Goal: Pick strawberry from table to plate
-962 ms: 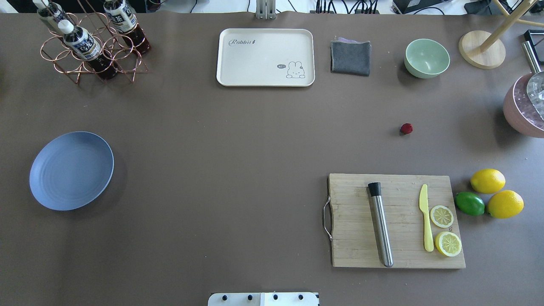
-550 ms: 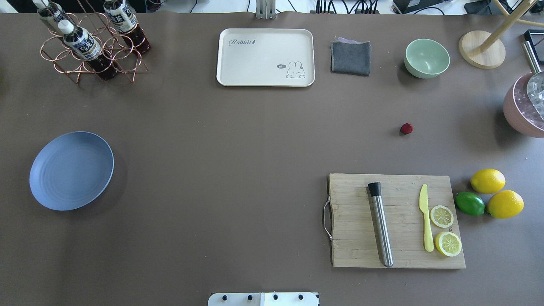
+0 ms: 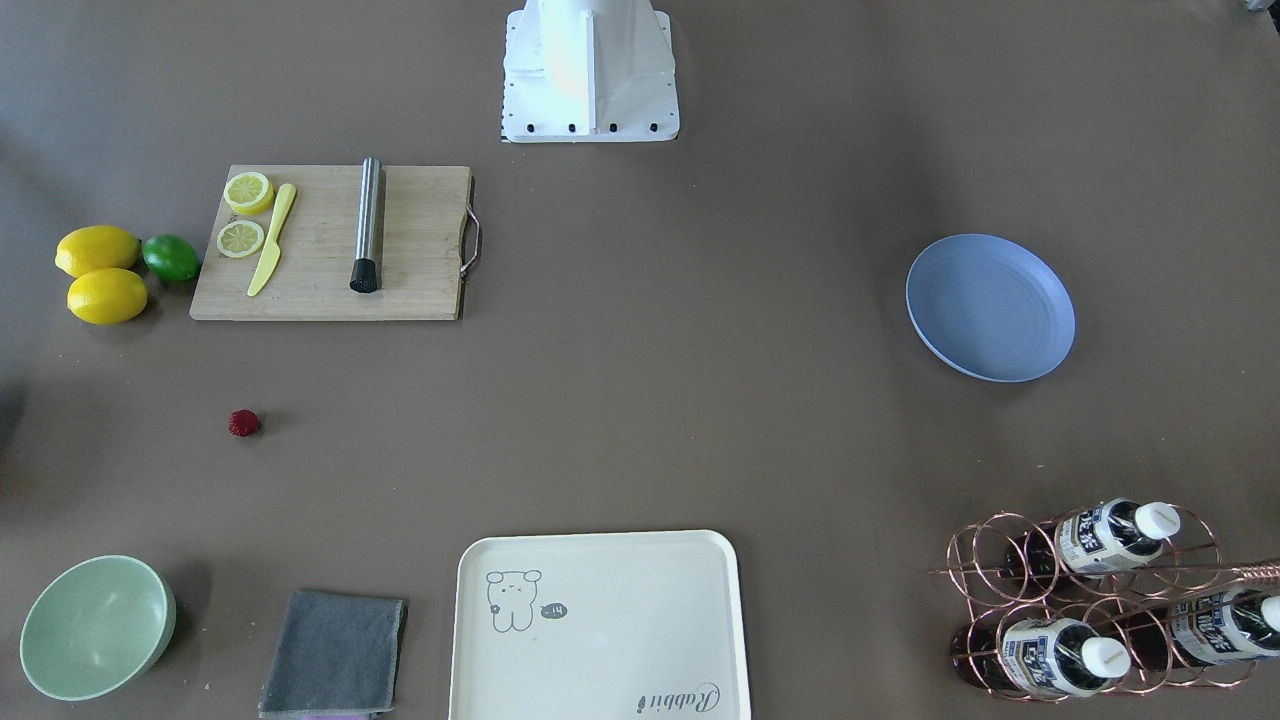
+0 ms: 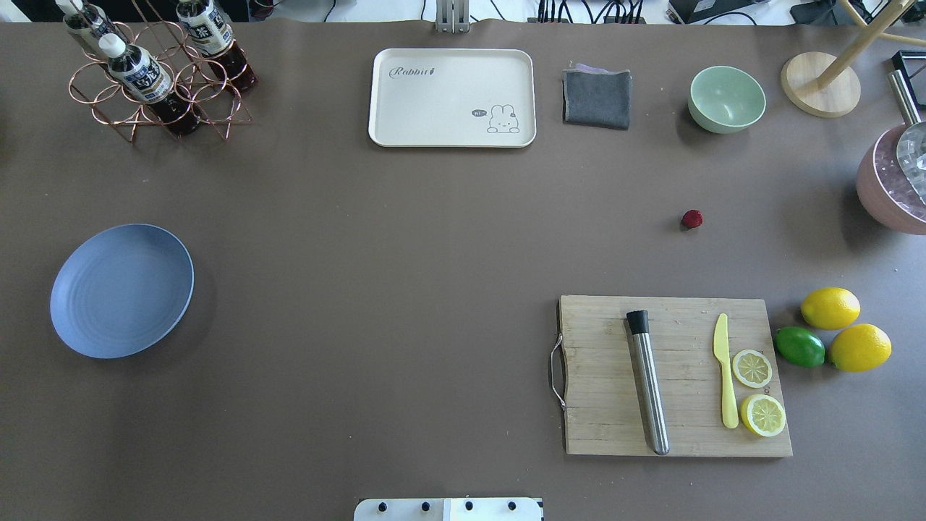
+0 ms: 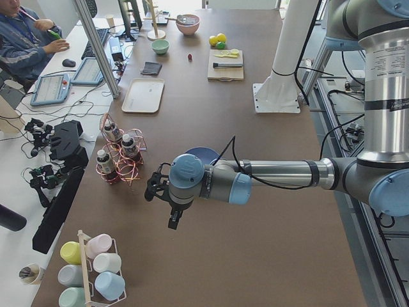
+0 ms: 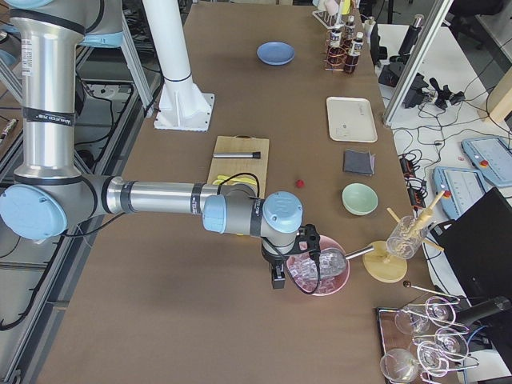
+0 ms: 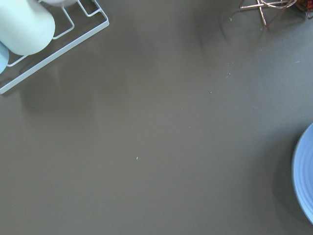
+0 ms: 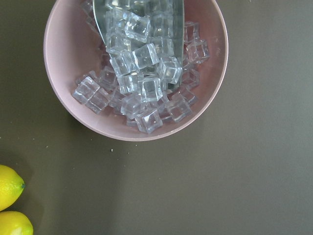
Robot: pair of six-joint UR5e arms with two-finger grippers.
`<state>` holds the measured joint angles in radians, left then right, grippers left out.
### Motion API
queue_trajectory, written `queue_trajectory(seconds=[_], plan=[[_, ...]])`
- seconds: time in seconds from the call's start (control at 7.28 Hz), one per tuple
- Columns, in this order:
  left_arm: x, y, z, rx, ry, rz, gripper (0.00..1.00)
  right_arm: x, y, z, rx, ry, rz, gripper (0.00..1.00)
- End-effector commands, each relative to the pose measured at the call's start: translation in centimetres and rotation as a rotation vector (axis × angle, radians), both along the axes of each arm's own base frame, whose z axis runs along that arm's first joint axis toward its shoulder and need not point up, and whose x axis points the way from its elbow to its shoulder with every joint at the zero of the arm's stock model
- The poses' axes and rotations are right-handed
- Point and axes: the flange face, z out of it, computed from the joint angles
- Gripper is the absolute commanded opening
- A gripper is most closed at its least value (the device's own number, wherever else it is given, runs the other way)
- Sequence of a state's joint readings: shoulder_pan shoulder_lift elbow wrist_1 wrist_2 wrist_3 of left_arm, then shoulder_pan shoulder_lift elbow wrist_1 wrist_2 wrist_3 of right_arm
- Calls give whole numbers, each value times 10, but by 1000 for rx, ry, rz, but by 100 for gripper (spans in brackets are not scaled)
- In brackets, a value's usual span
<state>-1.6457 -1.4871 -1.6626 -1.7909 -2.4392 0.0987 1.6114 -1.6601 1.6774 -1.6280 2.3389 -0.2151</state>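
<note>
Strawberry (image 4: 692, 218) lies on table (image 4: 405, 253), well apart from plate (image 4: 121, 291).

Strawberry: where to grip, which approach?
Probably top-down, pinching the strawberry across its roundish middle. It sits alone on the table, apart from the cutting board, so every side is free; it is tiny and low, so close just above the surface.

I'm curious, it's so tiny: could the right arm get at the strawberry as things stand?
Probably yes. The strawberry lies alone on the table, apart from the cutting board and green bowl, and the right gripper hangs beside the pink ice bowl at that same end.
</note>
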Motion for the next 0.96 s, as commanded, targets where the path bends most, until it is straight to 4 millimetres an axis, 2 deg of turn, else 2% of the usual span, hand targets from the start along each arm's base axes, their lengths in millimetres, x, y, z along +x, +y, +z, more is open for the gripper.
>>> queue_trajectory(seconds=[0.0, 0.14, 0.27, 0.41, 0.55, 0.69, 0.82], plan=[[1, -16, -13, 65, 0, 10, 99, -1, 0, -3, 3, -11, 0, 100], [2, -19, -28, 131, -2, 8, 99, -1, -6, -25, 49, -14, 1, 100], [1, -31, -43, 193, 0, -11, 99, -1, -14, -65, 118, -8, 16, 100], [11, -60, -80, 260, 0, -6, 98, -3, -16, -81, 164, -8, 16, 100], [27, -63, -84, 267, 3, 22, 98, -4, -17, -81, 193, -12, 24, 100], [40, -57, -70, 205, 21, 16, 100, -12, -18, -83, 188, -17, 44, 100], [62, -59, -73, 168, 51, -6, 100, -31, -20, -86, 145, -31, 92, 99]])
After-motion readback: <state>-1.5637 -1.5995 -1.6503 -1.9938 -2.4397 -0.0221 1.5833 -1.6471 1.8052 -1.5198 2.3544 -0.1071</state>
